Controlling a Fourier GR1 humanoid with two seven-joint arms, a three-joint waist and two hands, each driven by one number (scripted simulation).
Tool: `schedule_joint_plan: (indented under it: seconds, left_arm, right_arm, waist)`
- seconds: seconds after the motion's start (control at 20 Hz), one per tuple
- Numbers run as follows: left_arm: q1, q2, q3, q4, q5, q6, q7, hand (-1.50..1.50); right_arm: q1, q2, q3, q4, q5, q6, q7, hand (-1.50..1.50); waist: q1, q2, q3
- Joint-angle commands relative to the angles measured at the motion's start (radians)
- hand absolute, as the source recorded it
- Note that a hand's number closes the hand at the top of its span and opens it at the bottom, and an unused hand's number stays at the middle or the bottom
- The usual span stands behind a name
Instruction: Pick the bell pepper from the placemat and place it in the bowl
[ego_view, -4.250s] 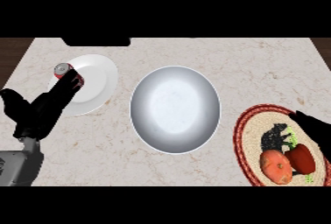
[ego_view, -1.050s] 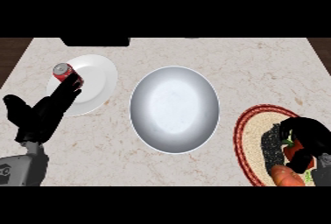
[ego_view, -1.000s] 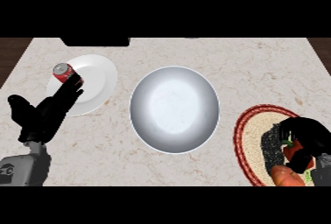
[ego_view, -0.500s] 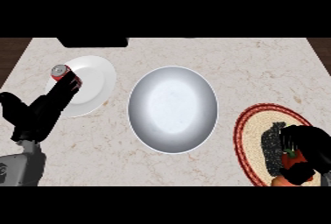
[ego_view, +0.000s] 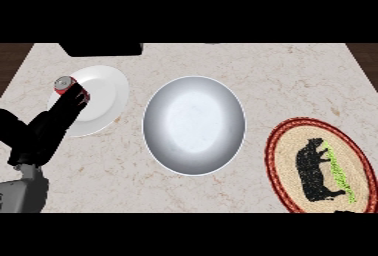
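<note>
The grey bowl (ego_view: 193, 125) sits empty in the middle of the counter. To its right lies the round woven placemat (ego_view: 294, 150) with a red rim, a black cow figure and a green strip; nothing lies on it. No bell pepper shows anywhere in the head view. My right hand is out of the picture. My left hand (ego_view: 43, 132) rests open at the left edge, fingers pointing up.
A white plate (ego_view: 107, 97) lies left of the bowl, with a red can (ego_view: 68, 87) standing on it just beyond my left fingertips. A dark block (ego_view: 100, 49) stands at the counter's far edge.
My right hand, curled round the red bell pepper on the placemat, has gone out past the lower right edge, and the pepper is gone with it. The left hand has barely shifted.
</note>
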Motion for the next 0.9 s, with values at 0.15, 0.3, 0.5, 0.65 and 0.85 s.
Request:
schedule_joint_plan:
  seconds: [0.15,0.3,0.5,0.65,0.85]
  left_arm:
    - [-0.008,-0.013,-0.011,0.008,-0.016,0.015,0.008,0.00]
    - [-0.005,-0.009,-0.009,0.031,-0.022,0.006,-0.026,0.00]
    - [0.002,0.004,-0.004,0.018,-0.016,-0.005,-0.012,0.00]
    - [-0.023,0.001,0.005,0.027,0.010,-0.012,0.001,0.00]
    - [-0.046,0.009,0.006,0.055,-0.016,0.000,-0.021,0.00]
  right_arm:
    - [0.145,0.019,0.127,-0.390,0.051,0.094,0.124,1.50]
    - [0.074,-0.025,0.154,-0.437,0.079,0.139,0.170,1.50]
    - [-0.019,-0.022,0.177,-0.443,0.082,0.177,0.246,1.50]
    - [-0.109,-0.038,0.203,-0.448,0.082,0.224,0.291,1.50]
    - [-0.249,0.073,0.289,-0.407,0.048,0.235,0.376,1.50]
  waist:
    - [0.004,-0.001,-0.001]
    - [-0.001,-0.001,-0.005]
    - [0.011,-0.003,-0.006]
    - [0.008,-0.003,-0.007]
    - [0.005,-0.002,-0.009]
